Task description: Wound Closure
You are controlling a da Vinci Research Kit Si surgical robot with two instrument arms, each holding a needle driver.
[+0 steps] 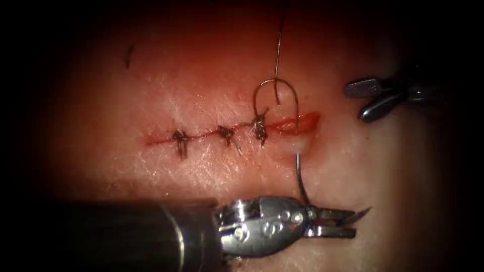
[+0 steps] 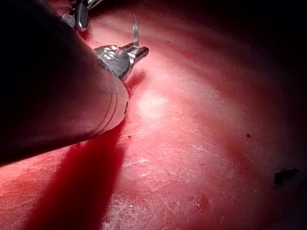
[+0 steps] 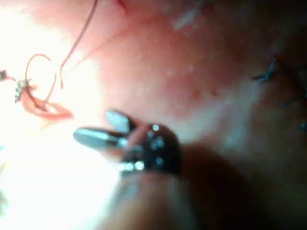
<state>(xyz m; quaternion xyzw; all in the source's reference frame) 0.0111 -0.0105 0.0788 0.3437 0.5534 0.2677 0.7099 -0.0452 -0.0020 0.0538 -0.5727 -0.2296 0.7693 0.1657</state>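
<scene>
The tissue has a horizontal cut with three knotted stitches along its left part; its right end gapes. My left tool comes in from the lower left, shut on the curved needle near the needle's free end. The needle's other end is in the tissue just below the cut's right end. In the left wrist view the needle stands up from the left tool. Thread arches from the third knot into the cut. My right tool hovers open and empty at the right.
A loose strand of thread runs up from the loop toward the far edge. Red fluid lines the cut. A dark mark lies at the far left. Blue marks show on the tissue in the right wrist view.
</scene>
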